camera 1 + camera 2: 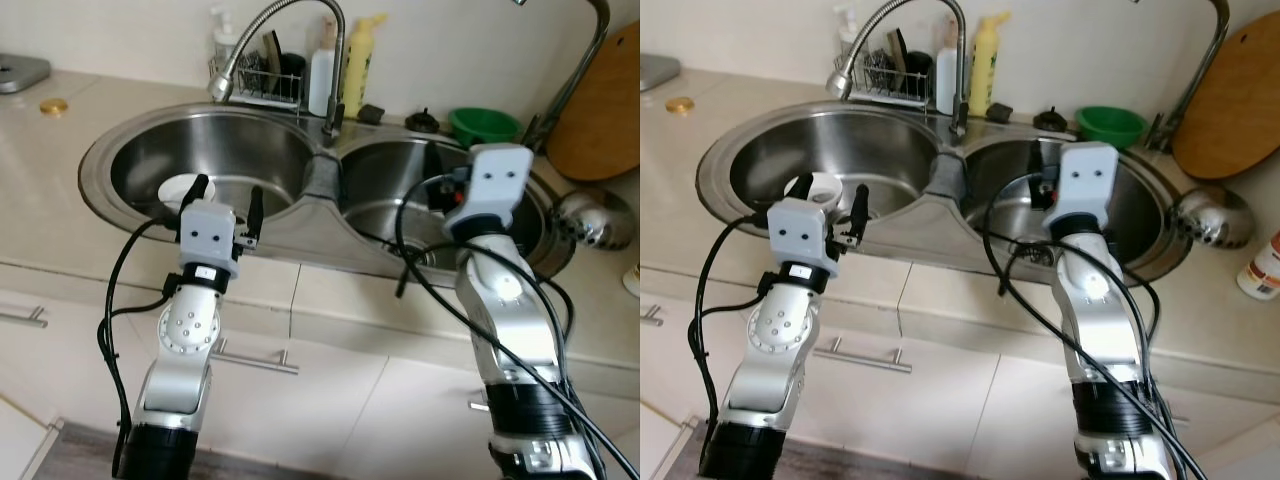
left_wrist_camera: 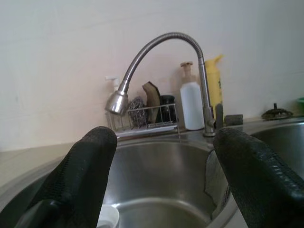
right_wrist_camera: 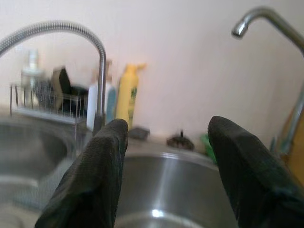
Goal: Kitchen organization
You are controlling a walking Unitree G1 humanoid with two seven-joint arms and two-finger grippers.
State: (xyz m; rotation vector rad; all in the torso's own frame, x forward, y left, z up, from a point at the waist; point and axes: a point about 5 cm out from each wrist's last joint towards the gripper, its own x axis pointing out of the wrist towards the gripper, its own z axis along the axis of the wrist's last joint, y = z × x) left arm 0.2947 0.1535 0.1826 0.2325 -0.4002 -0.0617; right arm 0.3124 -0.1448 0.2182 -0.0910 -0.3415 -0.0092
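left gripper (image 1: 226, 197): fingers spread, empty, at left sink basin's (image 1: 230, 150) front rim | white cup (image 1: 180, 190): in basin, just beyond left finger | right gripper (image 3: 166, 156): fingers apart, empty, over right basin (image 1: 390, 190)

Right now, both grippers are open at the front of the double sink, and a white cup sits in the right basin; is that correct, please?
Not quite: the white cup sits in the left basin, just beyond the left gripper, as the left eye view shows. The rest holds: the left gripper and the right gripper are both open at the front of the double sink.
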